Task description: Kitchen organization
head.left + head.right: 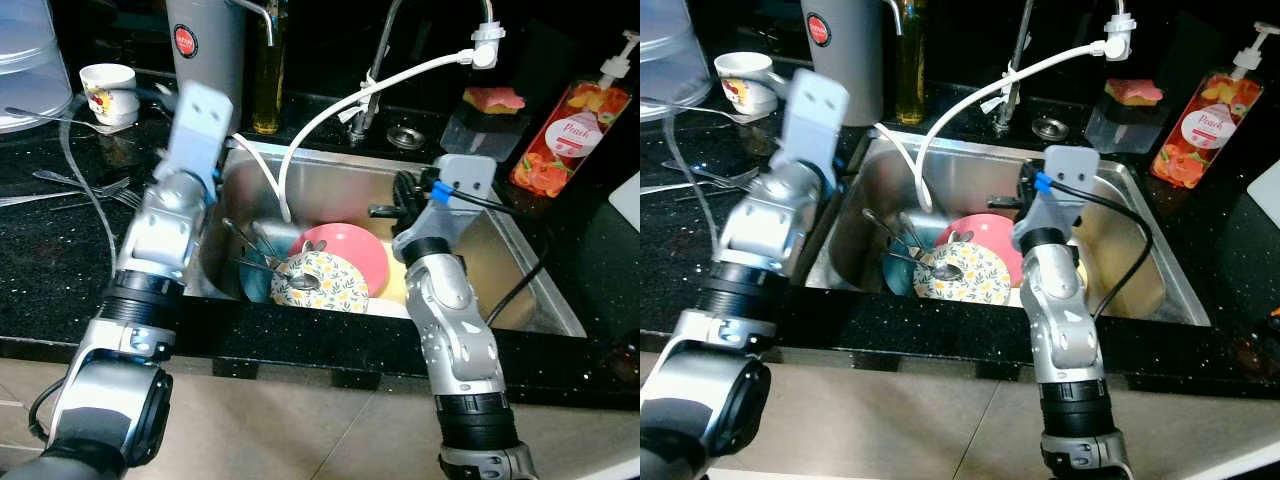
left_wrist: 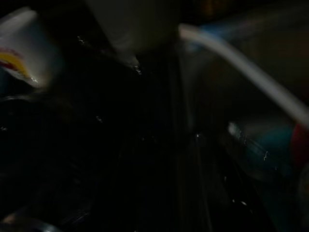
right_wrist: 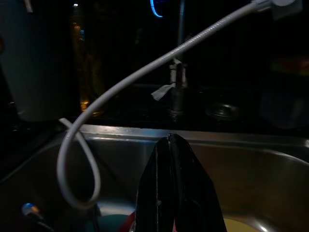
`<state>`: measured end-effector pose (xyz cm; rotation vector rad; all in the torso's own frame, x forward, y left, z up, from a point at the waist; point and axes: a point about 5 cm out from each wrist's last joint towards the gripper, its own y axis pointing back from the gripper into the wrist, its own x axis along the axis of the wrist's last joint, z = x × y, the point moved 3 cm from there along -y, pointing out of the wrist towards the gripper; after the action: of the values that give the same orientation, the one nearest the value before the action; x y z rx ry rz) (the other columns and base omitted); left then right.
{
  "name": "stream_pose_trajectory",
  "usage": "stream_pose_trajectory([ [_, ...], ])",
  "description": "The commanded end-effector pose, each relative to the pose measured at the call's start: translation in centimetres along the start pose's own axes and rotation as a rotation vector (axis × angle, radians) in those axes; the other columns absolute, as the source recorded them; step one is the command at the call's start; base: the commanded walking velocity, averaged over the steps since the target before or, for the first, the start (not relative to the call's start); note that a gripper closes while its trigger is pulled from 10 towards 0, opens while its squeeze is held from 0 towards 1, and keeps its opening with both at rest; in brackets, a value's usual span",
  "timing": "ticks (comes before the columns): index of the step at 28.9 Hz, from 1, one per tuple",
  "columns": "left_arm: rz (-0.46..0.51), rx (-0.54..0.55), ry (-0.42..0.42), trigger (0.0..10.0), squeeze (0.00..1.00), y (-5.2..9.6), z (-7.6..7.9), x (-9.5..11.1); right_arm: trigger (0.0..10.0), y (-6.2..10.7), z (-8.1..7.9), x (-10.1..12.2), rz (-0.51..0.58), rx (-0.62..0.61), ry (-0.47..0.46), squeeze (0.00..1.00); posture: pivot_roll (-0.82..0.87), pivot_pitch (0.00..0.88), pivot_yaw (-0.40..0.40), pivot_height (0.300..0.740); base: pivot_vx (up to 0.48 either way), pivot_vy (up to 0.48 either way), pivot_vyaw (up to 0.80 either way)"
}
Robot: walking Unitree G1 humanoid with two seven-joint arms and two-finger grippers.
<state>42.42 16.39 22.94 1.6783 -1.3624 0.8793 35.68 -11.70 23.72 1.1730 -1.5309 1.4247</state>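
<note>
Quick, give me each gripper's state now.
Left gripper: cannot be told; its wrist view is too dark.
Right gripper: closed, holding nothing, above the sink.

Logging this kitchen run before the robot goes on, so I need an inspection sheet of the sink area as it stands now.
Surface: black speckled counter around a steel sink.
Job's things: pink bowl, floral plate and cutlery in the sink.
Clutter: mug, forks, soap bottle, sponge.
Grippers: left gripper raised at the sink's left rim, fingers not discernible; right gripper over the sink, fingers together, empty.
Cables: white hose looping into the sink; black cable on the right arm.
Surroundings: faucet, oil bottle.
</note>
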Motion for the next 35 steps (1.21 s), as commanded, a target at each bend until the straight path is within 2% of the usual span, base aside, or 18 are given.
stream_pose_trajectory([
  [1,0.011,-0.018,-0.080,10.0,0.00,-0.5,0.4,0.1,10.0,-0.2,-0.1,0.0,0.001,0.005,0.002,0.00,0.24,0.034,-0.103,0.740,0.000,0.000,0.00],
  [4,-0.023,-0.047,-0.120,10.0,0.00,-1.1,1.0,-0.9,10.0,-0.2,-0.2,0.2,0.004,0.012,0.004,0.00,0.23,0.038,-0.099,0.740,0.000,0.000,0.00],
  [5,-0.023,-0.047,-0.120,10.0,0.00,-1.1,1.0,-0.9,10.0,-0.2,-0.2,0.2,0.004,0.012,0.004,0.00,0.23,0.038,-0.099,0.740,0.000,0.000,0.00],
  [7,-0.024,-0.052,-0.196,10.0,0.00,-1.6,0.8,-1.0,10.0,-0.1,0.0,0.4,0.010,0.000,0.003,0.00,0.23,0.042,-0.092,0.740,0.000,0.000,0.00],
  [10,-0.020,-0.046,-0.229,10.0,0.00,-1.8,0.5,-0.9,10.0,0.0,0.1,0.5,0.011,-0.007,0.001,0.00,0.23,0.044,-0.087,0.740,0.000,0.000,0.00],
  [16,-0.019,-0.047,-0.237,10.0,0.00,-1.9,0.5,-0.9,10.0,0.0,0.1,0.5,0.011,-0.009,0.000,0.00,0.22,0.047,-0.085,0.740,0.000,0.000,0.00],
  [18,0.000,-0.036,-0.309,10.0,0.00,-2.2,0.2,-0.6,10.0,0.2,0.2,0.5,0.011,-0.017,-0.002,0.00,0.21,0.052,-0.082,0.740,0.000,0.000,0.00],
  [20,0.000,-0.036,-0.309,10.0,0.00,-2.2,0.2,-0.6,10.0,0.2,0.2,0.5,0.011,-0.017,-0.002,0.00,0.21,0.052,-0.082,0.740,0.000,0.000,0.00],
  [21,0.017,-0.030,-0.350,10.0,0.00,-2.3,0.2,-0.4,10.0,0.3,0.3,0.5,0.011,-0.020,-0.002,0.00,0.21,0.051,-0.081,0.740,0.000,0.000,0.00],
  [23,0.017,-0.030,-0.350,10.0,0.00,-2.3,0.2,-0.4,10.0,0.3,0.3,0.5,0.011,-0.020,-0.002,0.00,0.21,0.051,-0.081,0.740,0.000,0.000,0.00],
  [26,0.045,0.001,-0.413,10.0,0.00,-2.5,-0.3,0.0,10.0,0.3,0.5,0.6,0.012,-0.025,0.002,0.00,0.19,0.049,-0.075,0.740,0.000,0.000,0.00],
  [35,0.045,0.062,-0.406,10.0,0.00,-2.9,-1.8,-0.2,10.0,0.8,0.8,0.8,0.019,-0.040,0.008,0.00,0.17,0.057,-0.068,0.740,0.000,0.000,0.00],
])
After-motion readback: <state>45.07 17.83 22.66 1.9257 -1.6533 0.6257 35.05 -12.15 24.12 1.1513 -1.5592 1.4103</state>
